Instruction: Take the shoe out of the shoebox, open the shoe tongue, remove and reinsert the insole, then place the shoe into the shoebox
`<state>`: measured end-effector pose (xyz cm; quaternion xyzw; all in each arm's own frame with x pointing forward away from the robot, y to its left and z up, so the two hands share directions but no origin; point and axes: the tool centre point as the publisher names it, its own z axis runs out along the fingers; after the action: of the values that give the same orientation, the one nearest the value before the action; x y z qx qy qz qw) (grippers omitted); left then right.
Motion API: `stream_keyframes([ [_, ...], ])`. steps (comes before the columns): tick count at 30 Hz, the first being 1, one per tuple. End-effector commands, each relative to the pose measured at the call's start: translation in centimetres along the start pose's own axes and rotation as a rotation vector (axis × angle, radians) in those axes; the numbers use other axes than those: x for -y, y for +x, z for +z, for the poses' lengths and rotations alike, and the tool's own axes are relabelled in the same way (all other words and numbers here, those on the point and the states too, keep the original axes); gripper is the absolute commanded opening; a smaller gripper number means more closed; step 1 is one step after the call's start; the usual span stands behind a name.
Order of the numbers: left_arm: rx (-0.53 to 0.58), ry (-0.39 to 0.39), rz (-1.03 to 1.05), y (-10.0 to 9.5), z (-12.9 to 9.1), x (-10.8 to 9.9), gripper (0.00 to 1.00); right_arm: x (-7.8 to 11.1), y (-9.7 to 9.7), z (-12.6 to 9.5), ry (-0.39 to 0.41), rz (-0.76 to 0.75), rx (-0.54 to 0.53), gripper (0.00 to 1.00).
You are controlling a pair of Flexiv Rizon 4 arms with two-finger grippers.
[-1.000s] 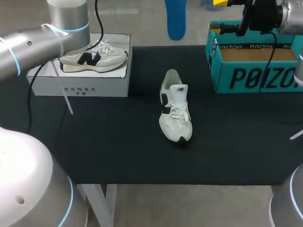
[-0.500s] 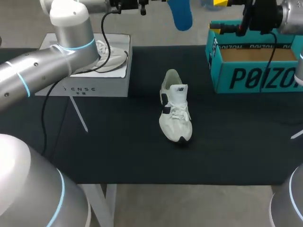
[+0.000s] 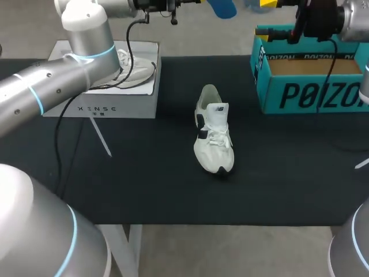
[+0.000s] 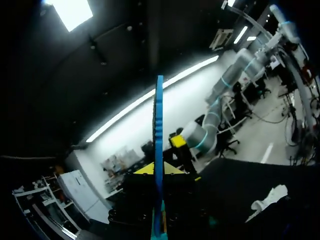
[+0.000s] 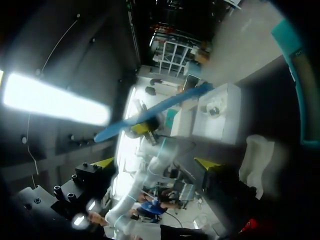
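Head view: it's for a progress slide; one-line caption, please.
Left arm holds the blue insole aloft; white shoe on the black table, teal shoebox at right.

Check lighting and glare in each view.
Head view: even light, no glare, white shoe stands out on the black table. Left wrist view: mostly dark, ceiling lamp blown out, blue insole readable edge-on. Right wrist view: lamp strip blown out, white shoe washed pale.
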<state>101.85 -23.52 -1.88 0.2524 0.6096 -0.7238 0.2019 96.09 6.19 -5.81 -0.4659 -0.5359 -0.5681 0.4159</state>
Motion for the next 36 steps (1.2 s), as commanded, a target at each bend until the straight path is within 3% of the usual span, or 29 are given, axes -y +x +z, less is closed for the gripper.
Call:
stream_keyframes([
  [1,-0.172,-0.017,0.333,-1.4,-0.1,-0.5,0.00,0.0,-0.1,0.1,-0.001,0.000,0.000,1.00],
  [14,-0.172,-0.017,0.333,-1.4,-0.1,-0.5,0.00,0.0,-0.1,0.1,-0.001,0.000,0.000,1.00],
  [15,-0.134,-0.005,0.387,-1.5,0.1,-0.5,0.00,0.0,-0.1,0.1,-0.001,0.000,0.000,1.00],
  [16,-0.139,-0.045,0.497,-2.0,0.2,-0.6,0.00,0.0,-0.1,0.1,-0.001,0.000,0.000,1.00],
  [17,-0.224,-0.063,0.611,-1.9,0.3,-0.8,0.00,0.0,-0.1,0.1,-0.001,0.000,0.000,1.00],
  [18,-0.171,-0.073,0.654,-2.0,0.5,-0.6,0.00,0.0,-0.1,0.1,-0.001,0.000,0.000,1.00],
  [19,-0.222,-0.127,0.770,-2.2,0.5,-0.8,0.00,0.0,-0.1,0.1,-0.001,0.000,0.000,1.00],
  [20,-0.188,-0.128,0.781,-2.1,0.5,-0.8,0.00,0.0,-0.1,0.1,-0.001,0.000,0.000,1.00],
  [22,-0.250,-0.208,0.926,-2.1,0.5,-1.3,0.00,0.0,-0.1,0.1,-0.001,0.000,0.000,1.00],
  [23,-0.198,-0.216,0.924,-1.9,0.5,-1.3,0.00,0.0,-0.1,0.1,-0.001,0.000,0.000,1.00],
  [26,-0.247,-0.285,1.047,-1.4,0.5,-1.7,0.00,0.0,-0.1,0.1,-0.001,0.000,0.000,1.00],
  [29,-0.259,-0.315,1.125,-1.0,0.6,-2.0,0.00,0.0,-0.1,0.1,-0.001,0.000,0.000,1.00],
  [36,-0.201,-0.310,1.135,-0.5,1.4,-2.3,0.00,-2.3,0.7,0.5,0.016,-0.039,0.037,1.00],
])
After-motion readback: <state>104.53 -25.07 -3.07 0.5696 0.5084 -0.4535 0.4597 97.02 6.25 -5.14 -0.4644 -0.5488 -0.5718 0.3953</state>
